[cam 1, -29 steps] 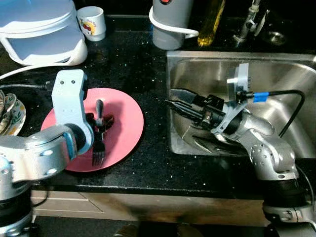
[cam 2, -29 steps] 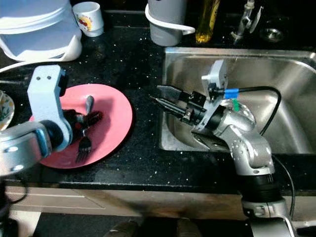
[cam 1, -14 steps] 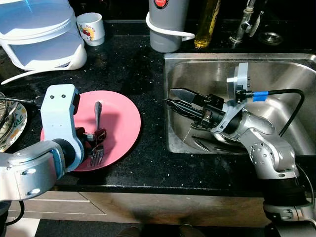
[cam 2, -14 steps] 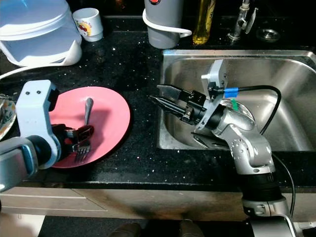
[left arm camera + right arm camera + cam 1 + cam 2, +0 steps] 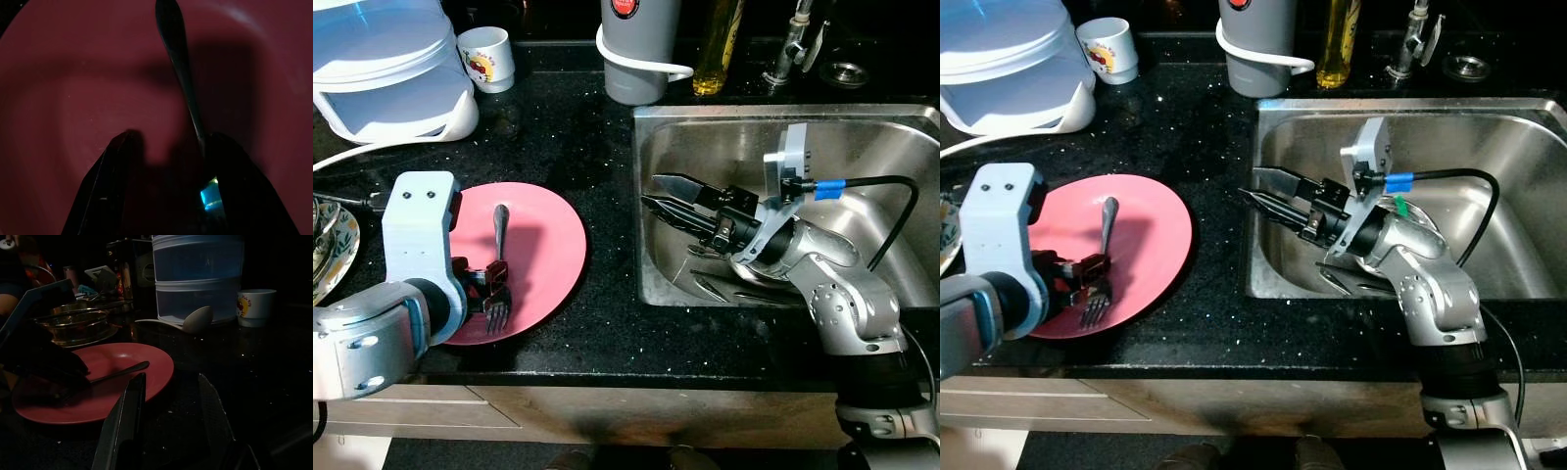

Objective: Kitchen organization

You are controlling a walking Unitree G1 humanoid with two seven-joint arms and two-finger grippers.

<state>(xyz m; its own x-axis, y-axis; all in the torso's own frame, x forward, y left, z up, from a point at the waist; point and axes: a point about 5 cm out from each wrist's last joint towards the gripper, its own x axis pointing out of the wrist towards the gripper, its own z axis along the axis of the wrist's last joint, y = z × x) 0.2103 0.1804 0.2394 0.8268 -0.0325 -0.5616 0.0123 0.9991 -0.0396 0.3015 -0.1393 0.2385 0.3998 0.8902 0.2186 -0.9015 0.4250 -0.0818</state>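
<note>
Left eye view suggests tidying is barely begun: the left claw (image 5: 487, 284), fingers apart, sits at the fork (image 5: 496, 257) on the pink plate (image 5: 553, 245) on the counter (image 5: 558, 127), the right claw (image 5: 668, 194) spread empty over the sink (image 5: 891, 147), cutlery (image 5: 720, 287) there unsorted

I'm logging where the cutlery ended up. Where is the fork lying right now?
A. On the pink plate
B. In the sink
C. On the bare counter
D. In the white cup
A: the fork lies on the pink plate, with the left gripper at its neck.
</note>
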